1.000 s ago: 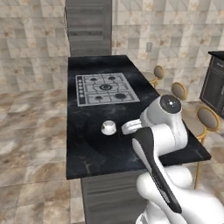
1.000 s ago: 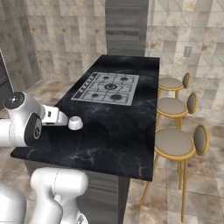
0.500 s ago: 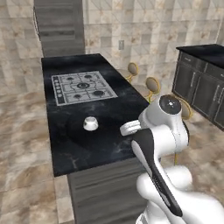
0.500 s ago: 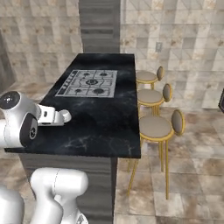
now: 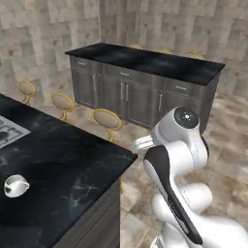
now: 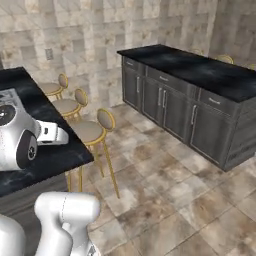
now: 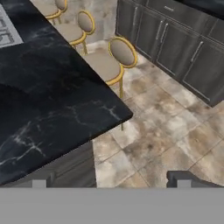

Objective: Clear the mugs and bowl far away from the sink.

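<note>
The small white bowl [image 5: 14, 185] sits on the black island counter [image 5: 72, 164] at the far left of the left base view, well to the left of my arm. My gripper [image 7: 111, 181] is open with nothing between its fingertips [image 7: 183, 179]. It hangs beyond the island's corner [image 7: 124, 114], over the tiled floor. My hand [image 6: 52, 134] points out past the island's edge. The mugs and the sink are out of view.
Several gold-framed stools [image 5: 107, 119] [image 6: 92, 131] [image 7: 105, 65] line the island's far side. A long dark cabinet run with a black top [image 5: 145, 63] [image 6: 200, 70] stands across an open tiled floor [image 6: 165, 185]. A corner of the gas hob [image 7: 6, 33] shows on the island.
The whole picture has swung as the base turned. The island and hob slid to the left and a second dark counter came into view. The gripper stays open.
</note>
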Motion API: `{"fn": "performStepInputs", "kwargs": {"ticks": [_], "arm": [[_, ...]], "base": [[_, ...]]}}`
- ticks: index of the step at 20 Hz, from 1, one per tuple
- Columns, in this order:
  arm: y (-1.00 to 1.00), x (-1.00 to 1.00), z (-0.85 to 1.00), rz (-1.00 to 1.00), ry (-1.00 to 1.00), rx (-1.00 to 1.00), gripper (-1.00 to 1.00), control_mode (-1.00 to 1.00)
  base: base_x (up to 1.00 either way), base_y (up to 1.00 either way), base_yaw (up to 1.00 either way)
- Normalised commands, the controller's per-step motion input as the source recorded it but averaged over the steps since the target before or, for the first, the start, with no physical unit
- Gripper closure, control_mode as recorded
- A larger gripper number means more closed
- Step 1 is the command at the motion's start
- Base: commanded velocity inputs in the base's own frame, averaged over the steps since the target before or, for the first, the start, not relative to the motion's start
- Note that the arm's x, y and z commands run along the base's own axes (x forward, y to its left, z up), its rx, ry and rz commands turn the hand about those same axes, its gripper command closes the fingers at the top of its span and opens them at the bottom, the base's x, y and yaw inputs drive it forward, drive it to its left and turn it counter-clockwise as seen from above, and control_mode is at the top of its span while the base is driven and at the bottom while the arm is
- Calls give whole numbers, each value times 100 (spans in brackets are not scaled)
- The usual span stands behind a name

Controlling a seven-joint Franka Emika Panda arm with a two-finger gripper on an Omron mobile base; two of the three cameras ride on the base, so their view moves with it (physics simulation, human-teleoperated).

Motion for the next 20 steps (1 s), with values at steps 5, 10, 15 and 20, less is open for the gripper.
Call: {"fn": "performStepInputs", "kwargs": {"ticks": [5, 10, 15, 20], "arm": [[0, 0, 0, 0, 0, 0, -100, 100], [0, 0, 0, 0, 0, 0, -100, 100], [0, 0, 0, 0, 0, 0, -100, 100], [0, 0, 0, 0, 0, 0, -100, 100]], "base": [[-10, 8, -93], [-17, 7, -77], [-26, 0, -73], [-23, 9, -77]]}}
